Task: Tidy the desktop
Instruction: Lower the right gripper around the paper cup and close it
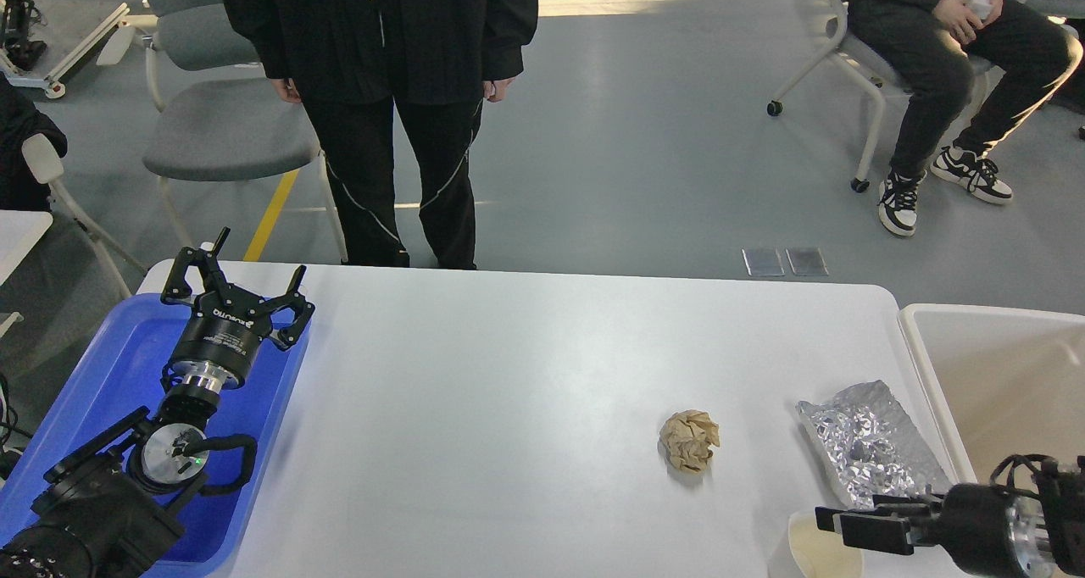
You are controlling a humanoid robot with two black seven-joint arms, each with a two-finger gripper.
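Your white surface (509, 375) fills the middle of the view, its long axis running left to right, with rounded far corners. A blue tray (102, 366) overlaps its left end, and a cream bin (932, 366) stands against its right edge.

Your left hand (236, 294) hangs over the tray's far right corner, fingers spread open and holding nothing. Your right hand (826, 520) reaches in low from the right, pointing left; its dark fingers sit at the rim of a paper cup (805, 552) by the near edge, and you cannot tell whether they are open or closed.

A crumpled brown paper ball (689, 441) lies right of centre. Near it, closer to the bin, lies a silver foil wrapper (869, 451).

The whole left and middle stretch of the surface is bare. Beyond the far edge a person in black (381, 112) stands close.
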